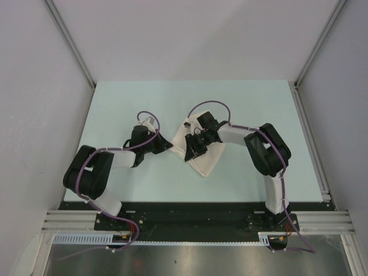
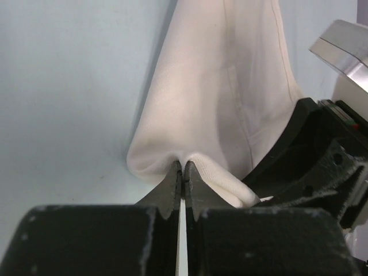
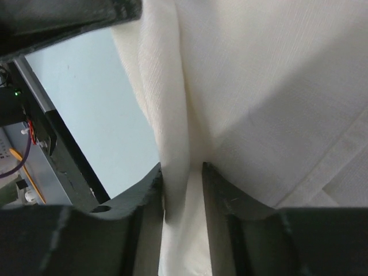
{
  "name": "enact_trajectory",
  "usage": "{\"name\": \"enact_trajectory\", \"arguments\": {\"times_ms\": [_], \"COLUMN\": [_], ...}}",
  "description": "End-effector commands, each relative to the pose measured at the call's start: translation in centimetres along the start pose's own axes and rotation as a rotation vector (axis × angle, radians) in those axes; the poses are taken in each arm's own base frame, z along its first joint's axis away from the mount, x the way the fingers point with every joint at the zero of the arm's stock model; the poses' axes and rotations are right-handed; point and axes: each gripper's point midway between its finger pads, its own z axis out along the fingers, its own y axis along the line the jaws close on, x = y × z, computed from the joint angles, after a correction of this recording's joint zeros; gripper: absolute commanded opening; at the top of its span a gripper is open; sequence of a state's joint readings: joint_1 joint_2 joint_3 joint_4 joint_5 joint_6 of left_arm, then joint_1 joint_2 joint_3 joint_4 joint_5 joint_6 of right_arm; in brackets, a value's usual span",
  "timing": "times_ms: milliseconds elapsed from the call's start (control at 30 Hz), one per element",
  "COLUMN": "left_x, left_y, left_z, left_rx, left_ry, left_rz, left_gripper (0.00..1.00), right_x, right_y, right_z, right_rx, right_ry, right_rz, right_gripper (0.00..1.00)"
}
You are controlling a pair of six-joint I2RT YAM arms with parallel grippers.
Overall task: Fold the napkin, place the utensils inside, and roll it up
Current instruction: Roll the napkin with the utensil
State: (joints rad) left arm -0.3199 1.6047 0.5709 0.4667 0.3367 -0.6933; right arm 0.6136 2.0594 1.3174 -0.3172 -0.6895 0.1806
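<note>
Top external: mounted high behind the arm bases, looking down over the whole table [image 1: 253, 103]. Wrist cameras: one just behind the left gripper [image 2: 183, 169] facing right, one behind the right gripper [image 3: 183, 171] facing near-left, both very close. All three views share the napkin [image 1: 207, 163] mid-table.

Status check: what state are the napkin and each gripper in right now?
napkin: spread mostly flat, its near-left edge folded over.
left gripper: shut, pinching an edge of the napkin.
right gripper: jaws parted, a fold of the napkin between them.
</note>
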Motion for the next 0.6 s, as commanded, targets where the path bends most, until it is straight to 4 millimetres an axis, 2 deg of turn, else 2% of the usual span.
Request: {"name": "enact_trajectory", "arguments": {"times_ms": [0, 33, 167, 200, 233, 300, 333, 367, 400, 433, 467, 500, 567], "left_x": [-2.0, -2.0, -1.9, -1.8, -1.8, -1.7, -1.7, -1.7, -1.7, -1.7, -1.7, -1.7, -1.8], "left_y": [0.0, 0.1, 0.3, 0.4, 0.4, 0.6, 0.7, 0.7, 0.8, 0.8, 0.8, 0.9, 1.0], "left_z": [0.5, 0.6, 1.0, 1.1, 1.1, 1.2, 1.2, 1.2, 1.2, 1.3, 1.2, 1.2, 1.3], "left_rx": [-0.002, -0.007, -0.007, -0.009, -0.008, -0.013, -0.016, -0.015, -0.016, -0.017, -0.017, -0.020, -0.023], "left_ry": [-0.034, -0.031, -0.007, -0.002, -0.001, 0.003, 0.007, 0.009, 0.008, 0.009, 0.010, 0.011, 0.010], "left_rz": [-0.022, -0.022, -0.025, -0.028, -0.029, -0.030, -0.032, -0.032, -0.033, -0.033, -0.033, -0.034, -0.032], "left_gripper": [0.00, 0.00, 0.00, 0.00, 0.00, 0.00, 0.00, 0.00, 0.00, 0.00, 0.00, 0.00, 0.00], "right_x": [-0.2, -0.2, -0.3, -0.5, -0.5, -0.7, -0.4, 0.1, -0.7, -0.5, -0.1, -0.2, 0.2], "right_y": [0.9, 0.9, 1.5, 1.0, 2.0, 1.4, 2.2, 2.4, 1.8, 1.8, 3.0, 2.1, 3.0], "right_z": [-2.4, -2.7, -4.3, -4.7, -5.1, -5.8, -5.4, -5.6, -6.2, -6.4, -5.9, -6.5, -6.1], "right_rx": [0.064, 0.081, 0.167, 0.241, 0.273, 0.412, 0.446, 0.486, 0.583, 0.623, 0.644, 0.739, 0.802], "right_ry": [-0.032, -0.040, -0.076, -0.096, -0.114, -0.159, -0.161, -0.175, -0.224, -0.240, -0.247, -0.277, -0.293], "right_rz": [-0.036, -0.041, -0.097, -0.114, -0.165, -0.218, -0.270, -0.303, -0.335, -0.360, -0.424, -0.440, -0.509], "right_gripper": [0.41, 0.47, 0.55, 0.57, 0.60, 0.64, 0.67, 0.67, 0.68, 0.69, 0.70, 0.70, 0.70]}}
